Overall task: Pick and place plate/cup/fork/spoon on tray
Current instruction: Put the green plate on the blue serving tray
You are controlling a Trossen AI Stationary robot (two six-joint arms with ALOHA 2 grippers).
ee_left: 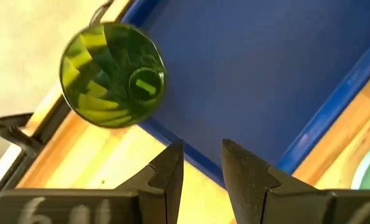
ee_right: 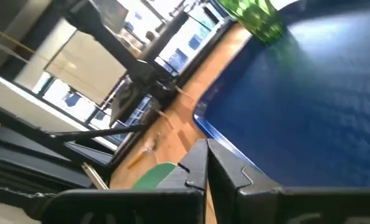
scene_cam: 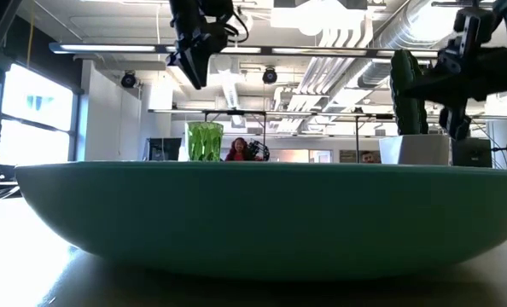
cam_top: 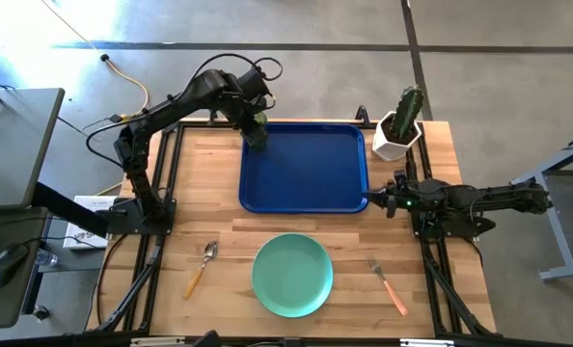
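The green cup (cam_top: 258, 131) stands upright on its base in the far-left corner of the blue tray (cam_top: 306, 183). It also shows in the low view (scene_cam: 204, 141). My left gripper (ee_left: 202, 149) is open a little, above the cup (ee_left: 113, 74) and apart from it. My right gripper (ee_right: 207, 152) is shut and empty, over the tray's right edge (cam_top: 367, 198). The mint-green plate (cam_top: 291, 275) lies on the table near the front edge. The spoon (cam_top: 203, 267) lies to its left and the fork (cam_top: 388, 284) to its right.
A white pot with a cactus (cam_top: 398, 130) stands at the tray's far-right corner. The rest of the tray's floor (ee_left: 266, 68) is bare. Bare wood lies between the tray and the plate. A person shows far back in the room (scene_cam: 237, 151).
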